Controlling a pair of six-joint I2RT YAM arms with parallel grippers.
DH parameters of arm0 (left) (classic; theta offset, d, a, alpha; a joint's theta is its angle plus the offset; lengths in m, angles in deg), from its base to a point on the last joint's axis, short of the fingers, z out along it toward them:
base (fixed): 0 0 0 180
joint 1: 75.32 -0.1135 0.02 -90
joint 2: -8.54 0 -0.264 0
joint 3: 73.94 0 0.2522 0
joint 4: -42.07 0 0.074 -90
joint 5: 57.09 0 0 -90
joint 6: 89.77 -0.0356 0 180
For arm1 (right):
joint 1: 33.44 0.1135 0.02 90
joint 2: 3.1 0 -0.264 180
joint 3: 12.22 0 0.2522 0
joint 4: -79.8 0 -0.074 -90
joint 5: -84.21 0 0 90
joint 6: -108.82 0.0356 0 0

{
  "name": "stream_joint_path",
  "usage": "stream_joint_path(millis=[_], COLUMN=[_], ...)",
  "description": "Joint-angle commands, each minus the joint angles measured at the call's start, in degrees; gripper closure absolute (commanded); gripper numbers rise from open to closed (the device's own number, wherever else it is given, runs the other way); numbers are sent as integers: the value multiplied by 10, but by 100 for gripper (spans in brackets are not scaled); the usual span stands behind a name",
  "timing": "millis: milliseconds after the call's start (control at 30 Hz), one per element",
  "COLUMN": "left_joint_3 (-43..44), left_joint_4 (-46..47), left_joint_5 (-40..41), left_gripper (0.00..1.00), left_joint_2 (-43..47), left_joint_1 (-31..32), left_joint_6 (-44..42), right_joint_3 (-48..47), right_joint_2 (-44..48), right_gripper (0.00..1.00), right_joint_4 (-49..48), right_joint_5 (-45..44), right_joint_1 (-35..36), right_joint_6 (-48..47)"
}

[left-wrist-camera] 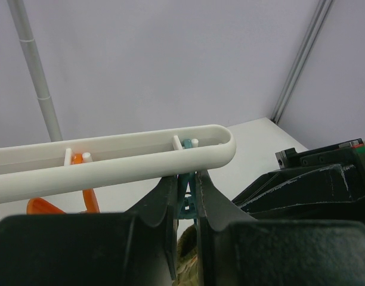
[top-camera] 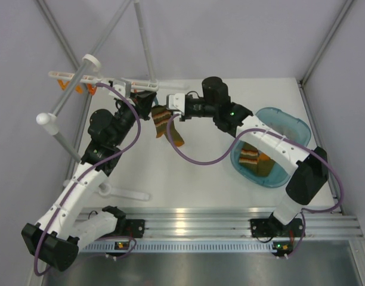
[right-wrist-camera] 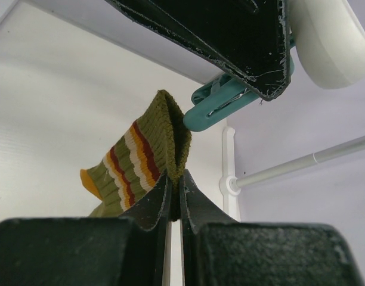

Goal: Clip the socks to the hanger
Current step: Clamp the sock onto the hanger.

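The hanger is a white bar at the back left; its rounded end shows in the left wrist view. My left gripper is just under that end, shut on a teal clip. My right gripper is shut on the folded cuff of an olive sock with red, orange and cream stripes. It holds the sock up against the lower tip of the teal clip. I cannot tell if the clip bites the cuff. In the top view the sock hangs between both grippers.
An orange clip hangs further along the bar. A blue basin at the right holds more striped socks. Thick grey-white poles with round caps stand at the left. A white stand foot lies near the left arm.
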Motion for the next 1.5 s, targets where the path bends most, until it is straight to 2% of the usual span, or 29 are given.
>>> stream_joint_path(millis=[0,967,1467], left_joint_3=[3,-4,-5], left_joint_4=[0,-3,-12], left_joint_5=[-16,-15,2], left_gripper=[100,100,100], left_joint_2=[-3,-6,-3], left_joint_1=[2,2,2], left_joint_6=[-3,-7,-18], right_joint_3=[-14,-52,-26], right_joint_2=[25,27,58], right_gripper=[100,100,100], right_joint_4=[-26,-24,-26], right_joint_5=[8,15,16], right_joint_1=[4,-4,-22], right_joint_6=[-9,8,6])
